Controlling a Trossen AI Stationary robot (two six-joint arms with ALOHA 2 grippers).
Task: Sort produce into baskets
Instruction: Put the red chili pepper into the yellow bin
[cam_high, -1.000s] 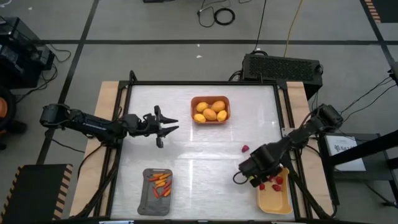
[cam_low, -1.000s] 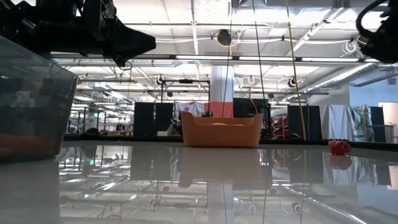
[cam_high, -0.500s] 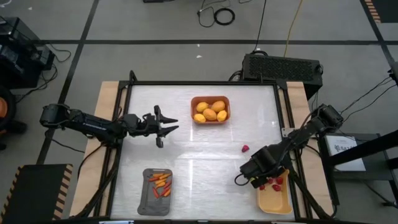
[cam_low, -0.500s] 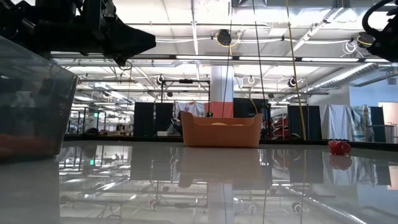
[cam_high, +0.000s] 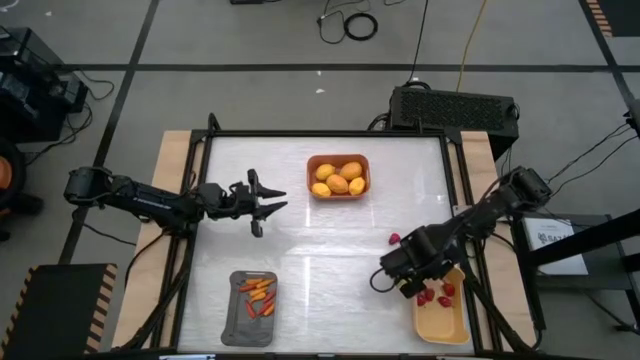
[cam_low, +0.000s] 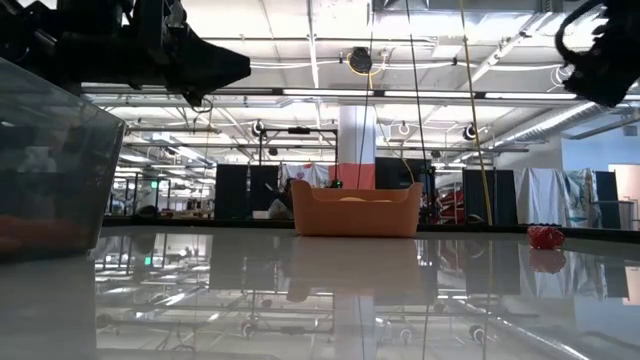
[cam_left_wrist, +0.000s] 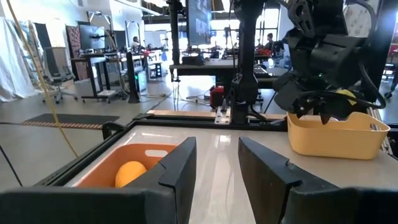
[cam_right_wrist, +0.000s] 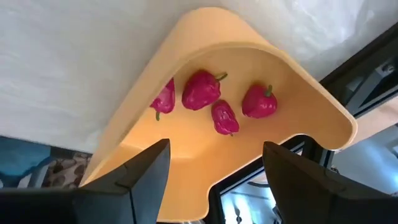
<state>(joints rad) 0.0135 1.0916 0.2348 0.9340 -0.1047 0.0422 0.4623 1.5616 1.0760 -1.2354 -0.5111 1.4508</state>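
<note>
Right hand (cam_high: 392, 284) over pale yellow basket (cam_high: 441, 322), fingers spread, empty; no legible writing.

Red berries (cam_right_wrist: 202, 89) — pale yellow basket (cam_right_wrist: 298, 118).

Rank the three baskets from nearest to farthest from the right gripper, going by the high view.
From the right gripper:
1. Yellow basket, right beside it at the table's front right corner.
2. Orange basket, at the back, near the middle.
3. Grey basket, at the front left; close to the orange basket in range, but slightly farther.
</note>
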